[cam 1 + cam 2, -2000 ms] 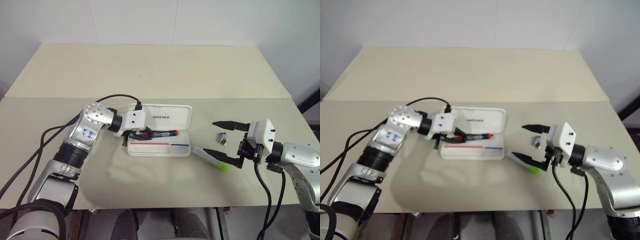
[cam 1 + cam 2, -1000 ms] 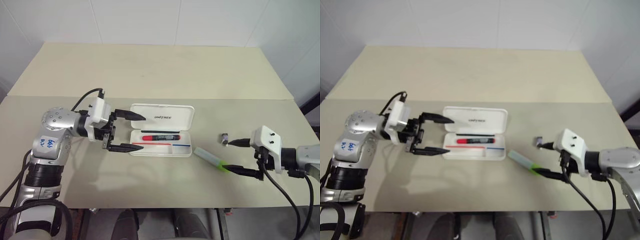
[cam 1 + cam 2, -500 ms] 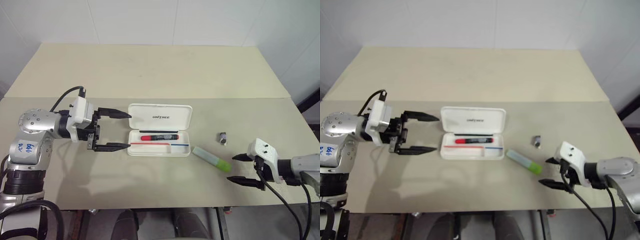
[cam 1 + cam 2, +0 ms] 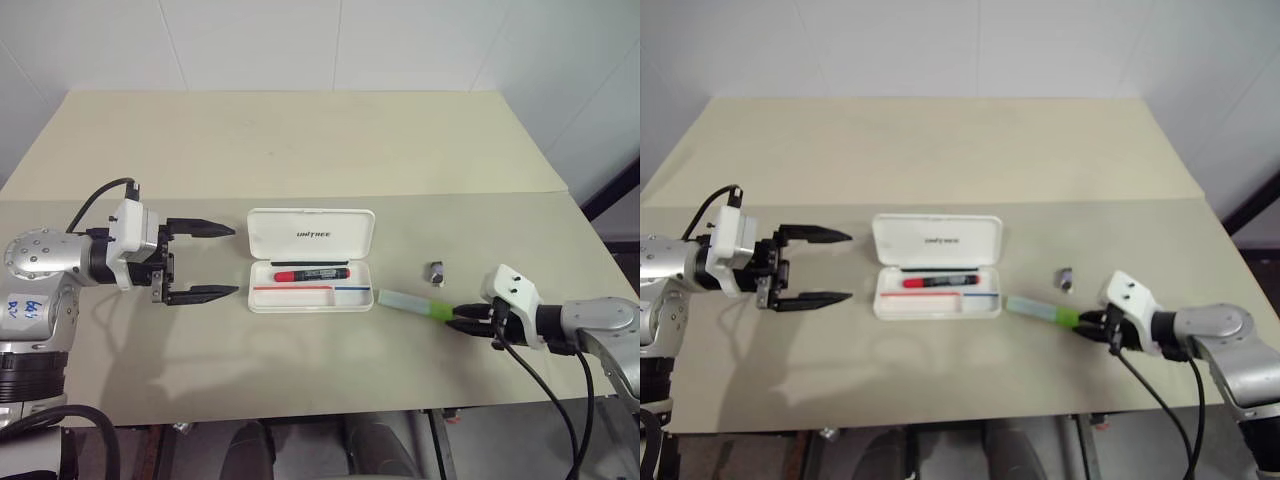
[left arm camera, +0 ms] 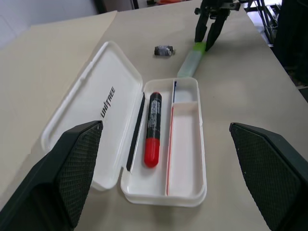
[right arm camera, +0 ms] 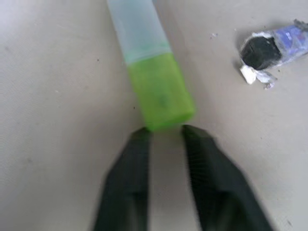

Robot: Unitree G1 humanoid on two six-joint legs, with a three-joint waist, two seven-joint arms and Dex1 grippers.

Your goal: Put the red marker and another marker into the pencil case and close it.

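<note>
My right gripper (image 6: 164, 131), fingers pressed nearly together and pinching nothing, sits at the green cap end of the other marker (image 4: 412, 306), whose long axis runs on toward the open pencil case (image 4: 312, 260), while my left gripper (image 4: 212, 262) stands spread beyond it.

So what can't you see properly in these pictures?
- Grip: in the right wrist view the right gripper's black fingertips sit at the bright green cap of the pale mint marker; whether they pinch it is unclear.
- Small dark crumpled scrap: blurred, cannot be identified.
- Label text on the red marker in the open white hard pencil case: too small.
</note>
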